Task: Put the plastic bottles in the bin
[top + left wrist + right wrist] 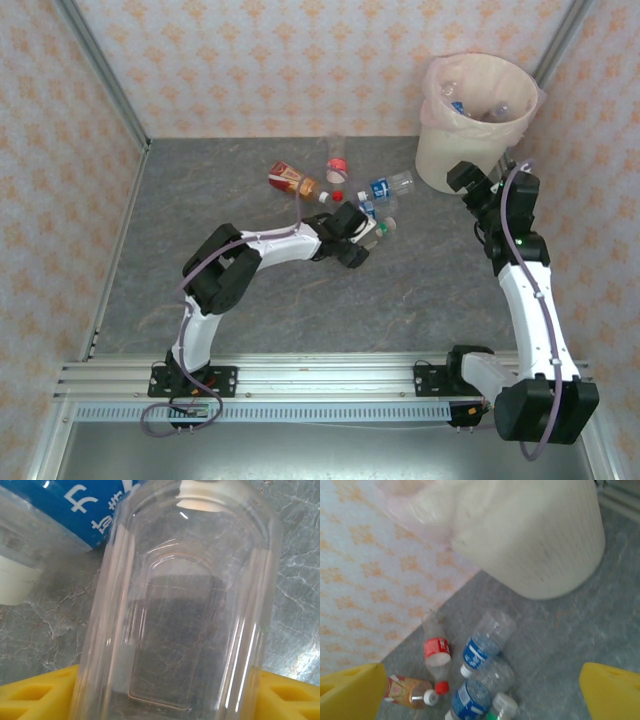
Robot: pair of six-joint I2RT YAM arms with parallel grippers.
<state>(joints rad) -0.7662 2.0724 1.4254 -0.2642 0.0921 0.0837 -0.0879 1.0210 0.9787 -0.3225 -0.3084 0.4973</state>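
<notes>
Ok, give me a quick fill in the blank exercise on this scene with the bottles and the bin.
The bin is lined with a pale ___ bag. The clear bottle lies between the ___ fingers of the left gripper. The right gripper, beside the bin, has its jaws ___.
Missing words: pink; yellow; open.

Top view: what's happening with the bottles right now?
The left pincer straddles a clear bottle lying on the table among a loose cluster of bottles; whether it grips yet is unclear. The right pincer hangs open beside the bin, holding nothing. Several bottles lie in the bin.
</notes>
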